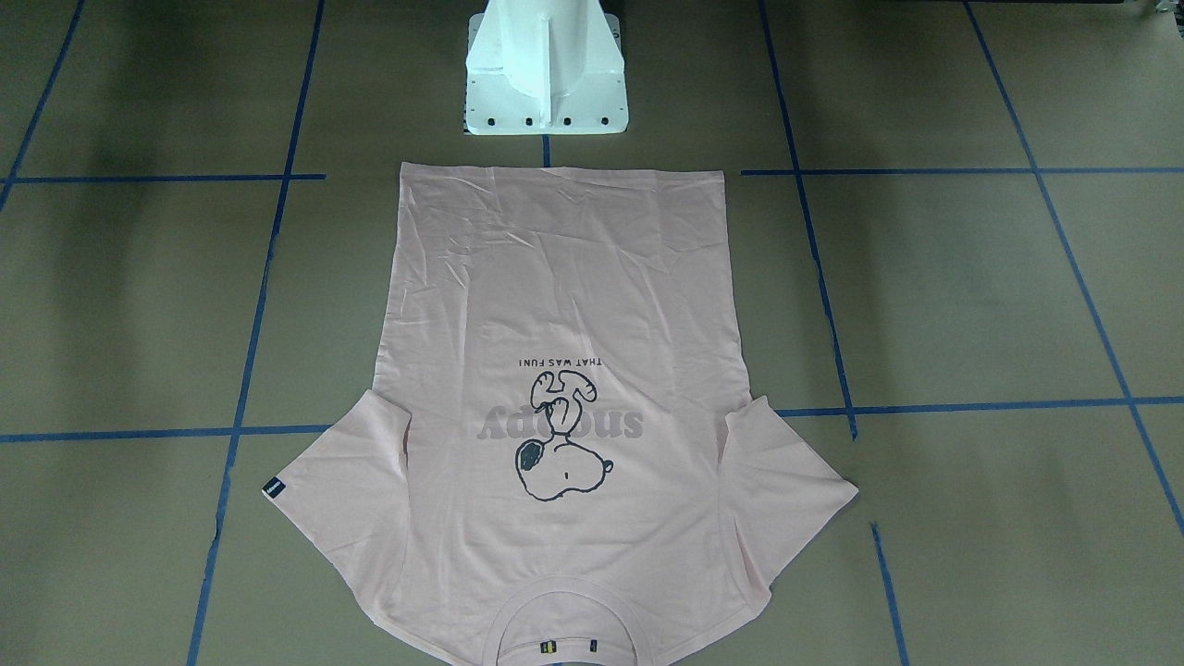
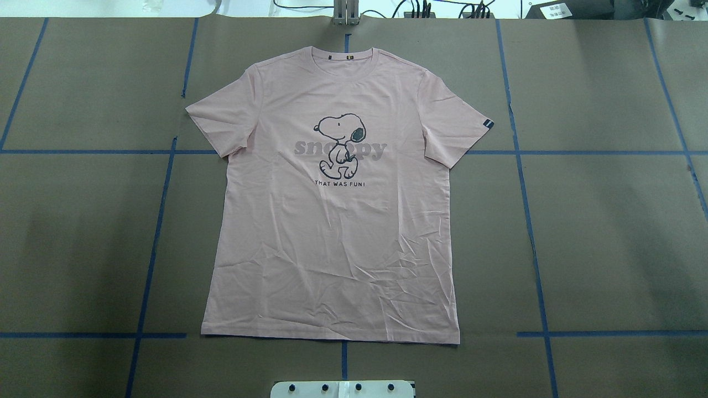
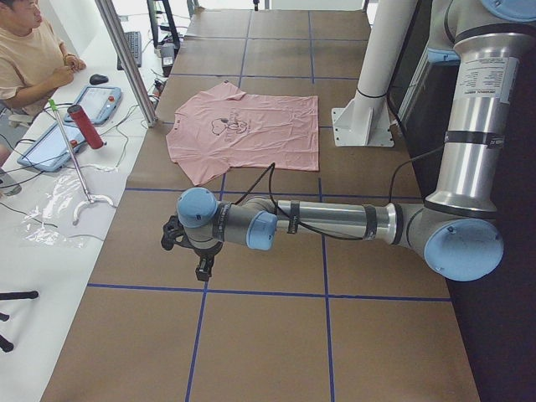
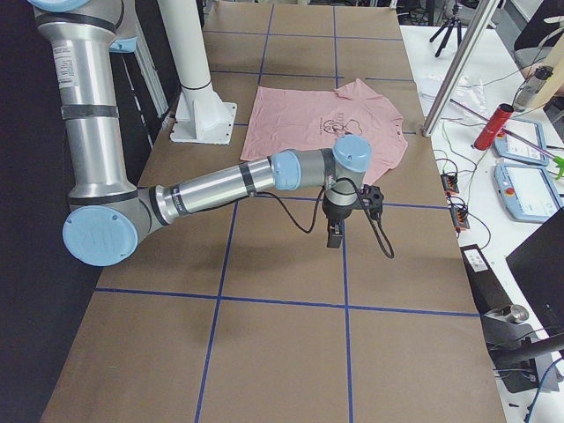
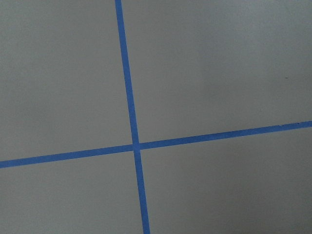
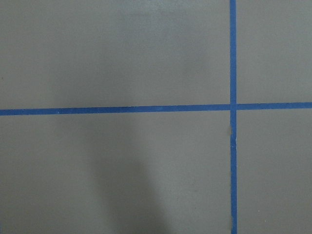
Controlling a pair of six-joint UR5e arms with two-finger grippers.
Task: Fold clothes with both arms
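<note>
Front-facing view: pink shirt [image 1: 564,305] lies flat, print up, on the brown table [image 1: 971,296]. Hem is twd the white base [image 1: 546,83], collar at the view's bottom edge. Both sleeves are spread out. A black tag [image 1: 273,487] sits on the sleeve at view's left. Dog print [image 1: 560,453] w/ grey lettering is mid-chest. Blue tape [image 1: 962,405] marks a grid on the table. Fabric is creased near the hem.

Overhead view: shirt is centred, collar at the far edge, hem near the base, tag on the sleeve at view's right. Creases lie mostly in the lower half.

Ext. left view: left arm [image 3: 335,219], the near one, reaches out low over bare table, well apart from the shirt, which lies further along. Left gripper [image 3: 203,268] points down near a tape line, holding nothing visible. Can't tell if its jaws are apart or closed. A person [image 3: 29,54] sits at a white desk [image 3: 50,218]; a red bottle [image 3: 86,126] stands on it.

Ext. right view: right arm [image 4: 220,187], the near one, reaches out low the same way. Right gripper [image 4: 334,236] points down over bare table, on the near side of the shirt, not touching it. Jaw state: can't tell.

Left wrist view: only table and a tape crossing.

Right wrist view: same, table and a tape crossing.
</note>
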